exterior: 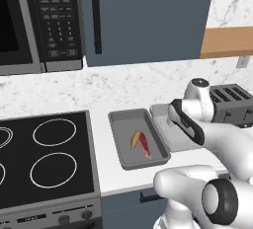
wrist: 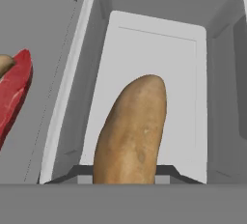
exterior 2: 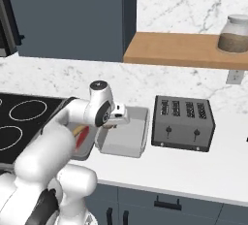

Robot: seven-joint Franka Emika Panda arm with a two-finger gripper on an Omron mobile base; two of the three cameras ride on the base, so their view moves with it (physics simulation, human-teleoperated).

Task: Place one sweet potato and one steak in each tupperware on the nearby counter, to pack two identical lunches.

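My gripper [wrist: 123,175] is shut on a brown sweet potato [wrist: 130,131], which points into the lighter grey tupperware [wrist: 144,49]. From the right base view the gripper [exterior 2: 108,125] hangs over that tupperware's [exterior 2: 131,134] left end. Whether the potato touches the floor I cannot tell. Beside it, the darker grey tupperware [exterior: 116,139] holds another sweet potato [exterior: 135,139] and a red steak [exterior: 145,145]. That steak [wrist: 14,88] also lies at the left of the hand view. Both tupperware rest on the white counter [exterior 2: 184,170].
A slotted grey toaster [exterior 2: 183,122] stands right of the lighter tray. A black stovetop [exterior: 49,154] lies left of the darker tray. Above are a microwave [exterior: 39,20], a blue-grey cabinet [exterior: 148,16] and a wooden shelf [exterior 2: 174,49] with a jar [exterior 2: 233,33].
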